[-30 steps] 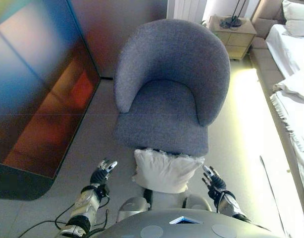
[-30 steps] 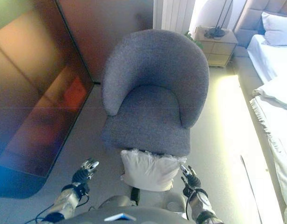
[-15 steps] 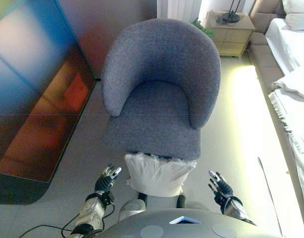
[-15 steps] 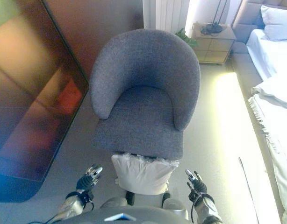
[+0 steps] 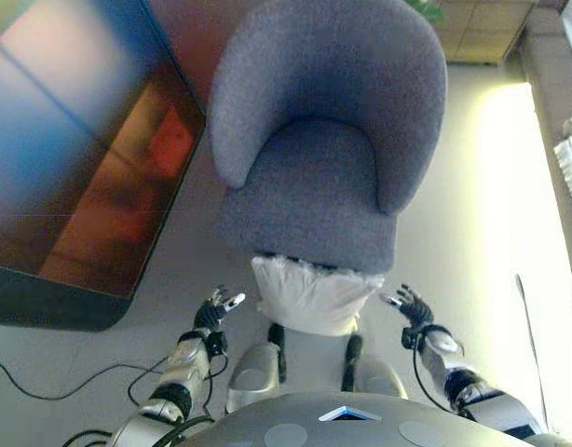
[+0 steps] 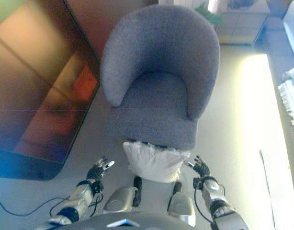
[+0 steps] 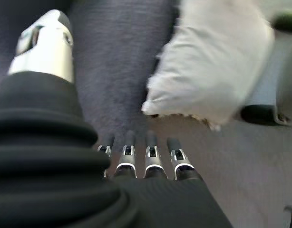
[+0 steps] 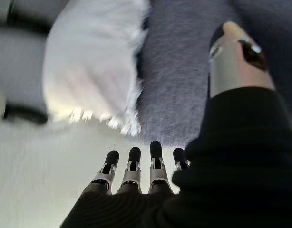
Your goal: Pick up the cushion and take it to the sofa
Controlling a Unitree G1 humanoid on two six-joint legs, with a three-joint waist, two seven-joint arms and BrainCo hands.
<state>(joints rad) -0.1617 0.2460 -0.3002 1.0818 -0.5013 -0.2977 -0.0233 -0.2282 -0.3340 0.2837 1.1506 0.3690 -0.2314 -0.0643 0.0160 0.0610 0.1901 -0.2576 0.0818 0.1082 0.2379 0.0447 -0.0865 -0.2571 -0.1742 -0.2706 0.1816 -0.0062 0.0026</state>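
A white fringed cushion [image 5: 309, 296] stands on the floor, leaning against the front of a grey upholstered armchair [image 5: 323, 140]. My left hand [image 5: 217, 311] hovers open a little to the cushion's left, apart from it. On the other side my right hand [image 5: 409, 304] is open too, just off the cushion's right edge. The left wrist view shows the cushion [image 7: 217, 66] past straight fingers [image 7: 150, 156]. The right wrist view shows the cushion [image 8: 91, 61] beyond its straight fingers [image 8: 131, 168]. Neither hand touches the cushion.
A large dark glossy panel [image 5: 72, 140] lies to the left of the chair. A wooden nightstand [image 6: 243, 19] stands behind the chair at the right, and a bed edge with white bedding [image 6: 293, 91] runs along the far right. Pale floor [image 5: 491, 205] lies to the chair's right.
The camera has tilted down and moved nearer, so the chair fills more of the view. Both hands have sunk a little and come in closer to the cushion's two sides.
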